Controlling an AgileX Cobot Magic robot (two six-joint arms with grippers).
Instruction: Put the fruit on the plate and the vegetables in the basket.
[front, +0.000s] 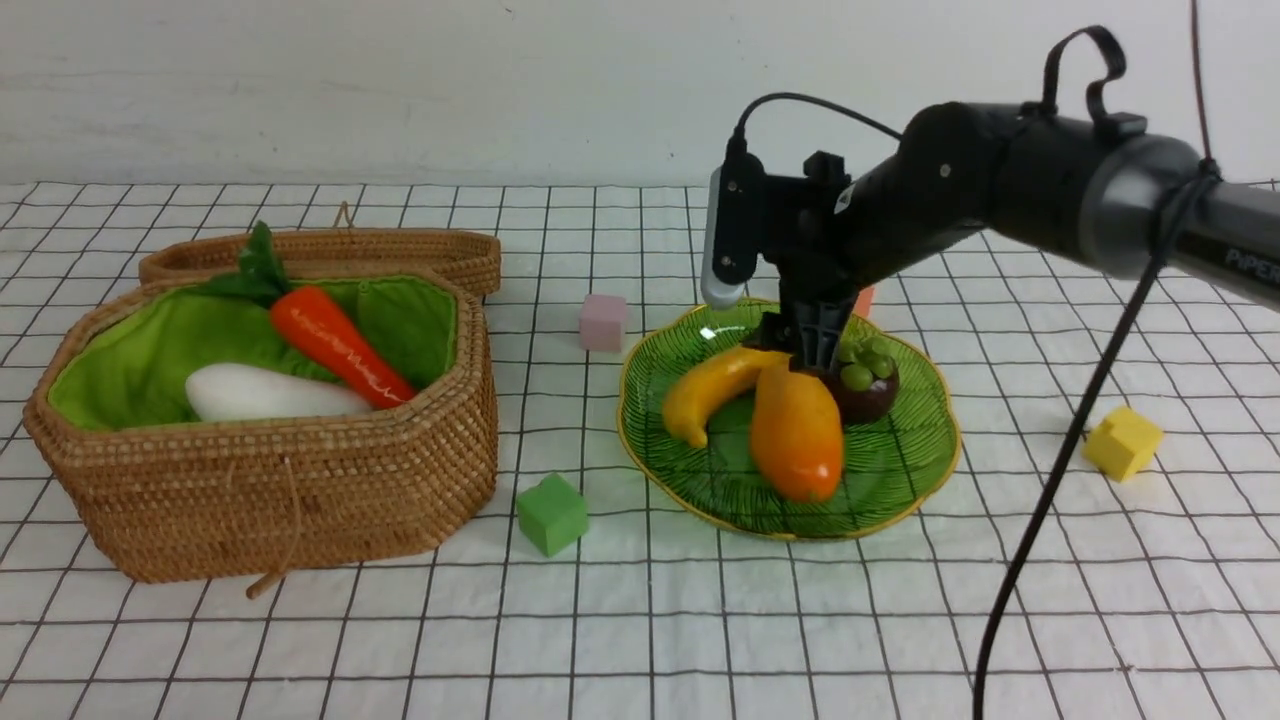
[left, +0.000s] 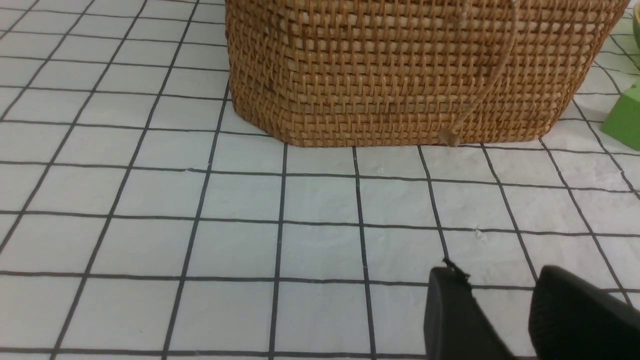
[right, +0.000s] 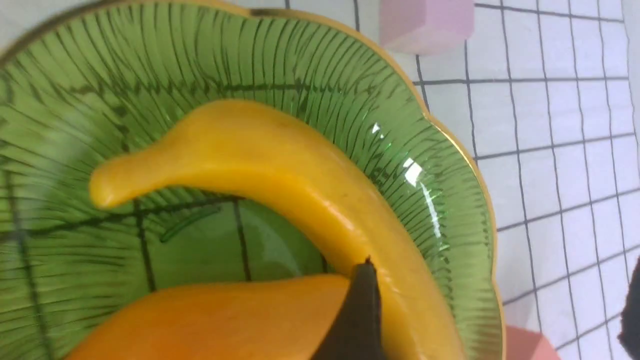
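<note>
The right pincer (right: 492, 307) stands wide over the plate (front: 905, 500), obscuring the banana's (front: 715, 390) far end; the left pincer (left: 505, 305), cut off, is slightly parted.

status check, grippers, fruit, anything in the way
Right gripper open over plate, left gripper away from basket; banana, mango, mangosteen all on plate; no obstruction seen around the fruit, right gripper aside.

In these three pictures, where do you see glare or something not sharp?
Front view: small shine on the mango; right wrist view: white glare inside the plate's rim, nearby finger soft; left wrist view: basket sharp, fingers blurrier.
</note>
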